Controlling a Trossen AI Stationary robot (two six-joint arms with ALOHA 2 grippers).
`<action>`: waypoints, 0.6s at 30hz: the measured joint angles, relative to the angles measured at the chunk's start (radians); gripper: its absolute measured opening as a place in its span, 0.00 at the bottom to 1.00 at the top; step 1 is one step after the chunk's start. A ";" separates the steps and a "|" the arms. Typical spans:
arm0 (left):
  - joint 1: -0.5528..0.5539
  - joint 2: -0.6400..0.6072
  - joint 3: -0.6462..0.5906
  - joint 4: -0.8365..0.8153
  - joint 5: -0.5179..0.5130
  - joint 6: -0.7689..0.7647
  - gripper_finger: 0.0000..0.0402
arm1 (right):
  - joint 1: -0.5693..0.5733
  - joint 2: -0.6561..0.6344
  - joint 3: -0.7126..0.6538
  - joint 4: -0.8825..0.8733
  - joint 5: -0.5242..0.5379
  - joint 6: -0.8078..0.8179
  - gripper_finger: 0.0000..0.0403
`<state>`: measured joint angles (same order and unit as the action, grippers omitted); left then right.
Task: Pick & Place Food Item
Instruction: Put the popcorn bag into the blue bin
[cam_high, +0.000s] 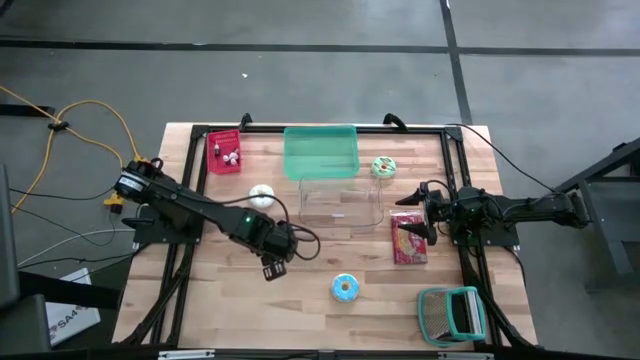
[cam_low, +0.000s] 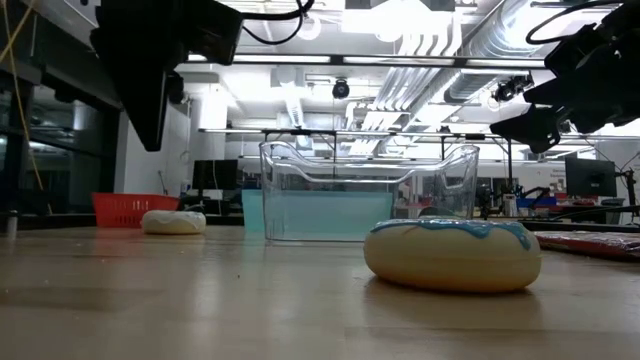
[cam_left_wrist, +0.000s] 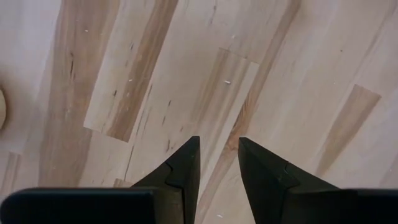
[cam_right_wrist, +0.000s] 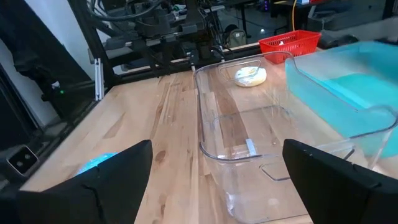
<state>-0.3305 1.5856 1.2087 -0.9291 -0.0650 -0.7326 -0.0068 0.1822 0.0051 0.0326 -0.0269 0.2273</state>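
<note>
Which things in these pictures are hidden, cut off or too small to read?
- Red basket, high view: its small contents are too small to identify.
- Red packet, high view: partly covered by the right pincer; print unreadable.
- Blue-iced doughnut, right wrist view: mostly hidden behind a finger.
- Left pincer, left wrist view: only bare table below.

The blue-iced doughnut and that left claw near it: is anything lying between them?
No. In the high view only bare wooden table separates the left gripper from the blue-iced doughnut. The left wrist view shows bare wood under it too.
</note>
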 joint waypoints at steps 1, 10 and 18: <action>0.002 0.000 0.000 0.000 0.000 0.000 0.26 | 0.000 0.000 0.000 0.000 0.000 0.018 0.87; 0.029 0.000 0.000 0.000 0.000 0.000 0.26 | 0.000 0.000 0.005 0.003 -0.025 0.086 0.87; 0.047 0.000 0.000 0.002 0.000 0.000 0.26 | 0.000 0.000 0.107 -0.002 -0.033 0.010 0.87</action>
<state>-0.2834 1.5856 1.2087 -0.9271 -0.0650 -0.7329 -0.0067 0.1825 0.1126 0.0308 -0.0601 0.2374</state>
